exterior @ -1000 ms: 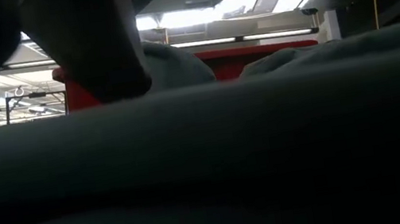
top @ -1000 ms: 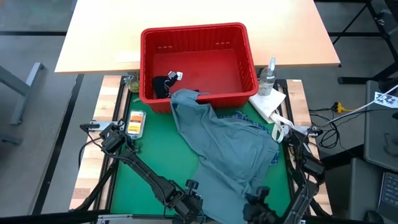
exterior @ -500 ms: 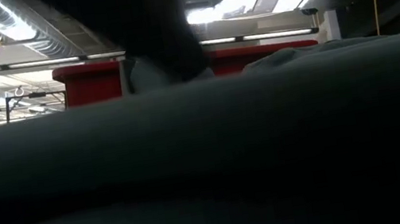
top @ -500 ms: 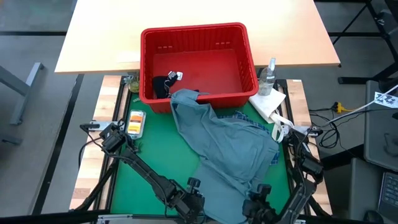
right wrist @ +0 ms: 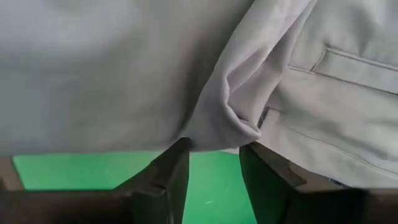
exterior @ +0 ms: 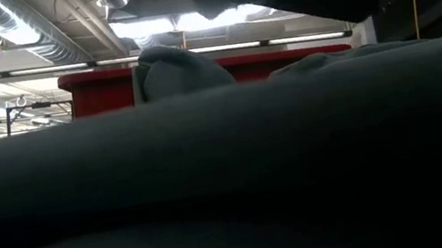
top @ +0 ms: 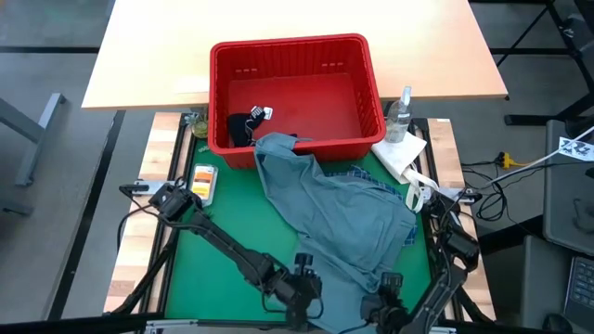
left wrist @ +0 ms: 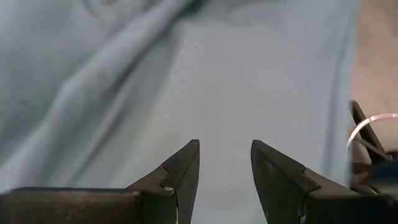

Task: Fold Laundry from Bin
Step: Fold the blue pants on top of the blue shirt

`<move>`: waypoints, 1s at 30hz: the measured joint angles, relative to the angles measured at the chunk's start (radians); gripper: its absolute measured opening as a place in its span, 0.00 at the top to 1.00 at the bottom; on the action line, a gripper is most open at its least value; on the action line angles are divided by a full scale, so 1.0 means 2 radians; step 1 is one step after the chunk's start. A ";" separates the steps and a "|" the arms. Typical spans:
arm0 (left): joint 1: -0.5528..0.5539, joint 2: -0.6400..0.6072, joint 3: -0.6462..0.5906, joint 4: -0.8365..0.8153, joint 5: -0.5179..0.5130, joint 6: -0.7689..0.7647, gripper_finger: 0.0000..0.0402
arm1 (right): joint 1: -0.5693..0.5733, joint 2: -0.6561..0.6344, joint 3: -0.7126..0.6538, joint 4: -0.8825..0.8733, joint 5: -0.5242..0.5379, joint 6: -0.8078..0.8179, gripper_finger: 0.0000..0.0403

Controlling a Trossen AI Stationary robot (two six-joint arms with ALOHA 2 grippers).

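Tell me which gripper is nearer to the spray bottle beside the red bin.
Right. The right gripper is at the table's near edge on the spray bottle's side; the left gripper is farther across, over the grey-blue garment.

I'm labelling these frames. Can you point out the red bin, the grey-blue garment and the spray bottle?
red bin (top: 295,44): high view, on its far rim.
grey-blue garment (top: 343,218): high view, middle of the spread cloth.
spray bottle (top: 401,116): high view, on its clear body.

The grey-blue garment (top: 339,218) hides most of the plaid shirt (top: 371,176); dark item (top: 243,125) in bin (top: 292,46) unidentifiable.
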 joint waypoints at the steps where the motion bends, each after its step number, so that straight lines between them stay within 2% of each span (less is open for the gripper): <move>1: 0.005 0.000 0.000 0.002 0.000 0.000 0.65 | 0.000 -0.002 0.000 0.000 0.000 0.000 0.64; 8: 0.040 0.000 0.000 0.002 0.000 0.000 0.65 | 0.004 -0.038 0.000 0.000 0.032 0.003 0.64; 16: 0.072 0.000 0.000 0.002 0.000 0.007 0.65 | 0.003 -0.049 0.000 0.036 0.183 0.011 0.65; 19: 0.084 0.000 0.000 0.002 0.000 0.008 0.65 | 0.000 -0.036 0.000 0.071 0.217 -0.018 0.65; 24: 0.097 0.000 0.000 0.001 0.000 0.008 0.65 | -0.005 -0.014 0.000 0.079 0.219 -0.054 0.65; 30: 0.110 0.000 0.000 -0.003 -0.001 0.008 0.65 | -0.020 0.007 0.000 -0.001 0.193 -0.025 0.65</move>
